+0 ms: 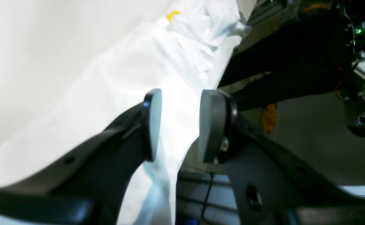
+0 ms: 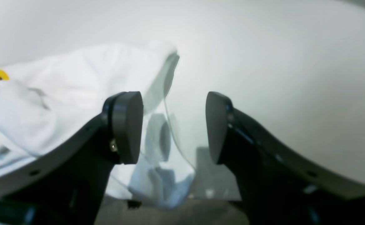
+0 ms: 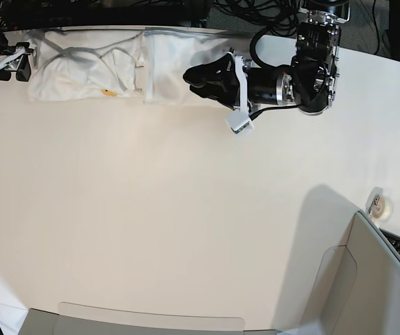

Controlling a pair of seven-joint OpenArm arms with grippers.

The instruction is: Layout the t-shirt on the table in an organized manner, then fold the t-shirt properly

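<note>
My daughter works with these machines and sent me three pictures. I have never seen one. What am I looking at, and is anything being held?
It is a robot with two arms, seen by three cameras. The base view looks down on a large off-white table. A white t-shirt lies bunched along its far edge. The other two pictures come from cameras on the wrists, looking out between the black fingers. The left hand is over the shirt's edge, the right hand at its other end. Both hands are open, with a clear gap between the fingers, so neither grips the cloth.

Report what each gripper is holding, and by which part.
Nothing. The left gripper and right gripper both stand open, jaws apart over the t-shirt's edges.
</note>
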